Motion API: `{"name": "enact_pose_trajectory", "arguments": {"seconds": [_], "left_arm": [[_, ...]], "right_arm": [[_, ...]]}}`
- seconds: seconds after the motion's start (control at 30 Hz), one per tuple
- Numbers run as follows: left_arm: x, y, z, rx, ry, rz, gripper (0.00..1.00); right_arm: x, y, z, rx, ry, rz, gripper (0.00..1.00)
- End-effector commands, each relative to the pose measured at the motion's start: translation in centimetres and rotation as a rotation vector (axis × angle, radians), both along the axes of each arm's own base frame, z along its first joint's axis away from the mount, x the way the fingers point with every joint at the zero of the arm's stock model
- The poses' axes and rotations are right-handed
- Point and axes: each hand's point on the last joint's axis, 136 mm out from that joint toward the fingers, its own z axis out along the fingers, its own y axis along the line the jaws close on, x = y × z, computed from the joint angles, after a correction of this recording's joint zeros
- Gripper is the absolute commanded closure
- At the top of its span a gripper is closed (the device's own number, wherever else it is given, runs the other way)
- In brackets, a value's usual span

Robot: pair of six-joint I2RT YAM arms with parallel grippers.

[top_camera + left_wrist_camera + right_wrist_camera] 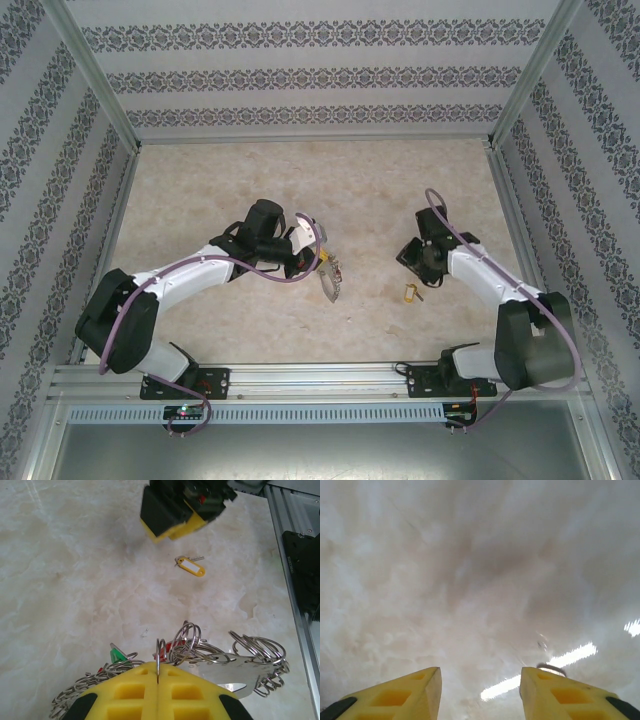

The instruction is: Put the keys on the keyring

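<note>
Yellow-tagged key [191, 566]: lying flat, likely handling light, its tag offering the best pinch
Keyring [210, 657]: hanging stiff, probably slippery
Left gripper [157, 672]: clenching the hoop's thin wire
Right gripper [480, 680]: hovering with jaws spread, empty

Overhead and left-wrist views, shared key [411, 292]

Robotics lab test cell, by the look of it. Marble-look desk [300, 190] is boxed in w/ aluminium frame posts [93, 75] & patterned wall panels [310, 75]. Left arm [190, 275] & right arm [490, 280] are bolted to a slotted metal rail [320, 376] at the near edge.
</note>
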Motion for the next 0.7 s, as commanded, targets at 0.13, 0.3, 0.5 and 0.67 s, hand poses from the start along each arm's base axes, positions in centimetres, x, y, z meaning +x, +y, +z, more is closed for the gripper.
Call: {"name": "enact_pose_trajectory", "arguments": {"seconds": [0.13,0.3,0.5,0.67], "left_arm": [[0.3,0.3,2.3,-0.031,-0.058,0.009,1.00],[0.3,0.4,2.5,-0.029,-0.063,0.017,1.00],[0.2,0.4,2.5,-0.021,-0.060,0.013,1.00],[0.3,0.4,2.6,-0.021,-0.057,0.014,1.00]], "right_arm": [[-1.8,-0.7,-2.0,-0.139,0.196,0.249,0.53],[-2.0,0.2,-3.2,-0.076,0.201,0.220,0.45],[-3.0,0.6,-4.0,-0.020,0.213,0.178,0.37],[-3.8,1.0,-4.3,0.032,0.198,0.141,0.36]]}}
